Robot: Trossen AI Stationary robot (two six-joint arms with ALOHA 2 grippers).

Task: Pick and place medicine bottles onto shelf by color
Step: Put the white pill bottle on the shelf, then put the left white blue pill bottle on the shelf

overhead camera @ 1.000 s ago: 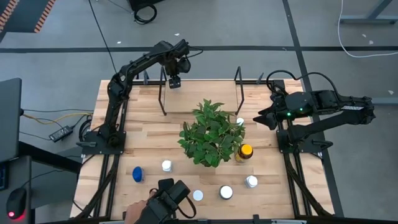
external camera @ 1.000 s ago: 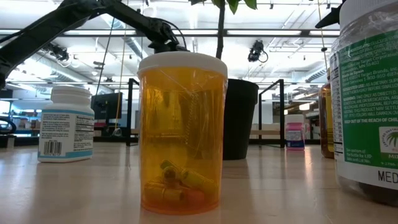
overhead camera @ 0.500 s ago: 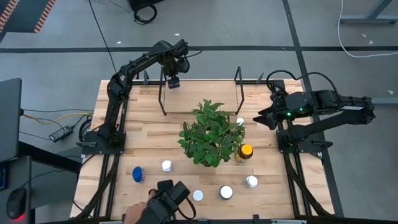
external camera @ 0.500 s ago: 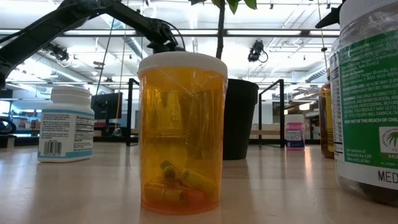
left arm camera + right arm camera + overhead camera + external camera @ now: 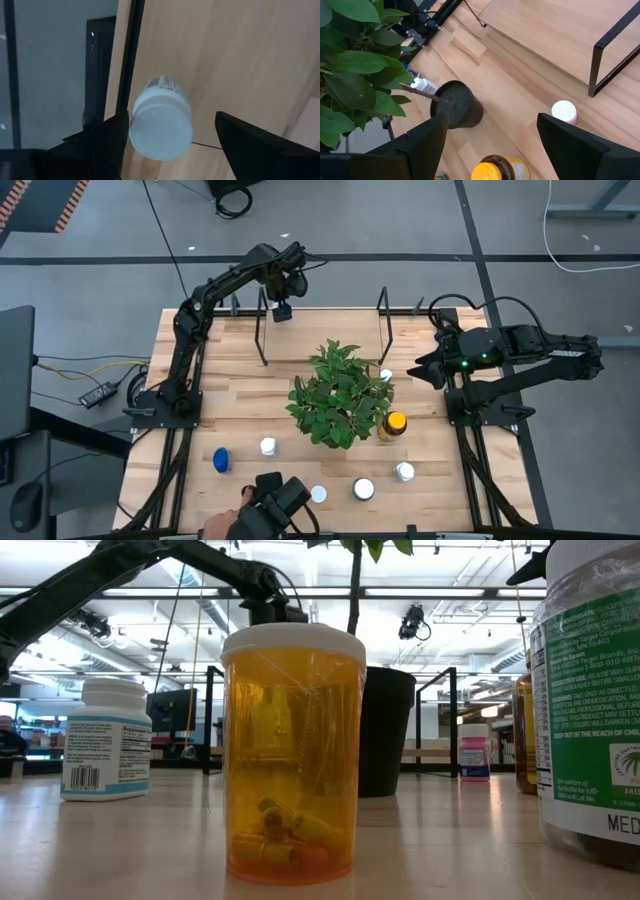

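Wooden planks of the table (image 5: 230,405) are carrying everything, with the plant (image 5: 340,393) sitting at the middle as the landmark. Behind the plant, the black shelf (image 5: 322,322) is standing along the far edge. The left gripper (image 5: 282,309) is hanging over the shelf's left part, its fingers (image 5: 95,145) standing apart around a white bottle (image 5: 161,118) that is resting upright on the shelf board, with a gap on one side. The right gripper (image 5: 422,370) is waiting to the right of the plant, fingers apart and holding nothing. Just right of the plant, a white-capped bottle (image 5: 386,376) and a yellow-capped amber one (image 5: 395,423) are standing. In front of the plant, a blue bottle (image 5: 221,459) and four white-capped ones (image 5: 363,489) are lining the near side. A person's hand (image 5: 222,527) is showing at the near edge.
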